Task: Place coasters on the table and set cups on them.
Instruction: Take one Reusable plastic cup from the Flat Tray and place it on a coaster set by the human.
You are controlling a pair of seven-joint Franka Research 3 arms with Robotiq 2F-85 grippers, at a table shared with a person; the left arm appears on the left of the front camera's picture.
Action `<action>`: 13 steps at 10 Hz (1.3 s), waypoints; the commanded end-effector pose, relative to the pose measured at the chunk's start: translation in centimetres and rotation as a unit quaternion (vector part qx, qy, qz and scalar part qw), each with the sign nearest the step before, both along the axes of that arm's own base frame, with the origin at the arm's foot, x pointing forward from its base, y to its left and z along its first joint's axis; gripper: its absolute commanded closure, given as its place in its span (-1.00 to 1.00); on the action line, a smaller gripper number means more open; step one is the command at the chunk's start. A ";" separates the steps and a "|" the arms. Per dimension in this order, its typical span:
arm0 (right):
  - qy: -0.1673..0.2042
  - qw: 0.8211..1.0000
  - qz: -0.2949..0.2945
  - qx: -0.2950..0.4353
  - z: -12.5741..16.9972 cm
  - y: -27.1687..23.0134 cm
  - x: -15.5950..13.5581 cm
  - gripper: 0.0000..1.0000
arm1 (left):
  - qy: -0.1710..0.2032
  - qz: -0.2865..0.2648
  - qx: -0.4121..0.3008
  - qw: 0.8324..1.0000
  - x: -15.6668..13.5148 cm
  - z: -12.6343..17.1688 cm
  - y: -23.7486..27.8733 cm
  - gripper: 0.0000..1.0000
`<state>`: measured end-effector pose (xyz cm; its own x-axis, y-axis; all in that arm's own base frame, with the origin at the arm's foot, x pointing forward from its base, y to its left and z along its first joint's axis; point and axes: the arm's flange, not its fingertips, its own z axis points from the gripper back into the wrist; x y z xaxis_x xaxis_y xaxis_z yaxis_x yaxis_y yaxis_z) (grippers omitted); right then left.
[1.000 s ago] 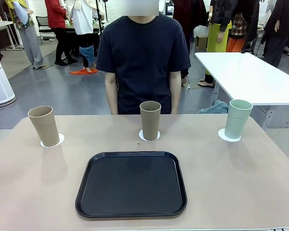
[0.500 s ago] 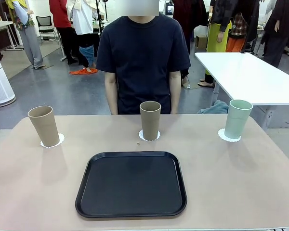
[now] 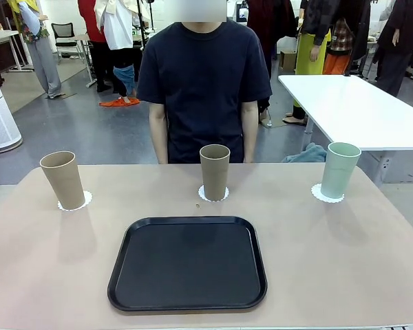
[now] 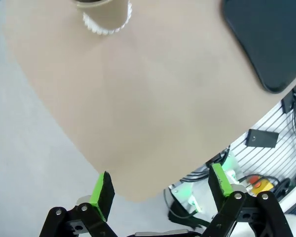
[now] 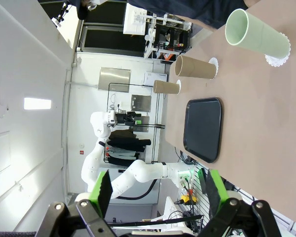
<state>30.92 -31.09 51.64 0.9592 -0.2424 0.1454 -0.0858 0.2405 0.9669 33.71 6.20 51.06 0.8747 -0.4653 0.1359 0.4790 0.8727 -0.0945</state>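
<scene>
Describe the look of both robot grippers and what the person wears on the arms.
Left gripper and right gripper: black linked fingers tipped with bright green pads. A white jointed arm shows beyond. The person wears a dark navy short-sleeved T-shirt.

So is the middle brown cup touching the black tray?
Apart. In the front view, a strip of bare table separates the middle brown cup, standing on its coaster, from the black tray's far rim.

Two tan cups [image 3: 63, 179], one mint cup [image 3: 339, 169], white scalloped coasters [image 3: 327, 197], black tray [image 3: 188, 265].
</scene>
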 end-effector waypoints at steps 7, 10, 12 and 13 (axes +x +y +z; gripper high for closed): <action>0.004 1.000 -0.004 0.009 0.3 0.2 0.0 -1.00 | 0.020 0.019 -0.128 0.991 -0.6 -0.7 1.0 -1.00; 0.004 1.000 -0.004 0.009 0.3 0.2 0.0 -1.00 | -0.018 0.080 -0.390 0.917 -1.4 -2.0 7.9 -1.00; 0.004 1.000 -0.004 0.009 0.3 0.2 0.0 -1.00 | -0.038 0.147 -0.455 0.877 -4.7 -3.3 12.9 -1.00; 0.004 1.000 -0.004 0.009 0.3 0.2 0.0 -1.00 | -0.034 0.179 -0.471 0.863 -6.9 -4.6 15.6 -1.00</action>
<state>30.90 -31.11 51.63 0.9590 -0.2432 0.1452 -0.0855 0.2403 0.9669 27.82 20.15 47.45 0.9184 0.1254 0.3753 0.2502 0.5508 -0.7962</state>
